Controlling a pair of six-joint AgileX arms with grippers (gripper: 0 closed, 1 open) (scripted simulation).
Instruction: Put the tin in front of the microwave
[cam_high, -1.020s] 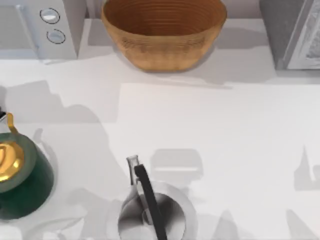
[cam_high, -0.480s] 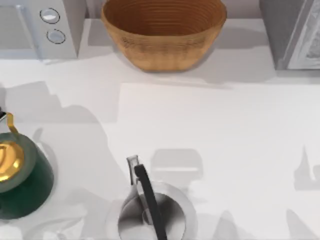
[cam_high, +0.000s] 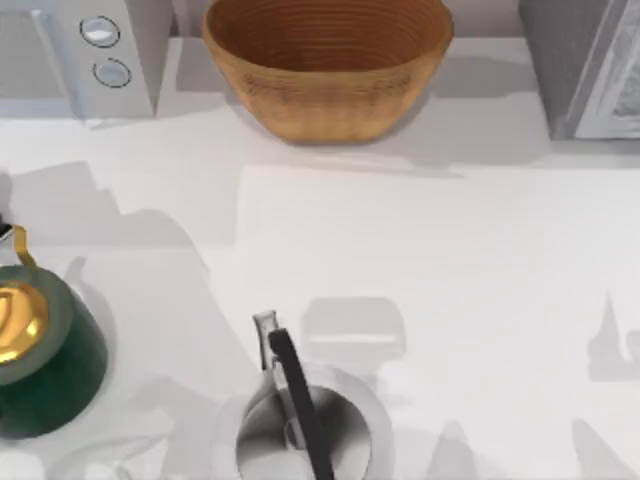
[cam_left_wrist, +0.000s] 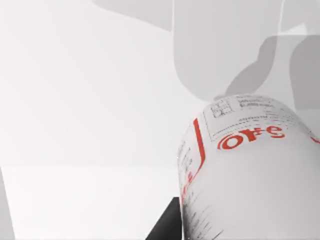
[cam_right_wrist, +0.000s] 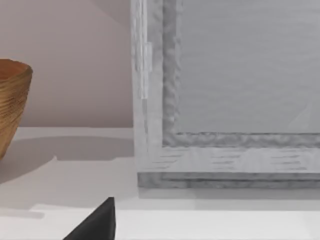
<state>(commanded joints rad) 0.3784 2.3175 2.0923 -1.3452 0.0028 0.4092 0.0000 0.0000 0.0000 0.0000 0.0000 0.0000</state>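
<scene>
The tin looms close in the left wrist view, its white label with red print turned to the camera. My left gripper is shut on it, one dark finger showing beside its lower side, above the white tabletop. The microwave, light grey-white with two round dials, stands at the table's back left. My right gripper is parked near the darker grey appliance.
A woven basket stands at the back middle and the darker grey appliance at the back right. A green kettle with a gold lid sits at the left, a silver kettle at the front middle.
The arm shadow on the table's left side has shifted slightly. The kettles, basket and appliances stand as before.
</scene>
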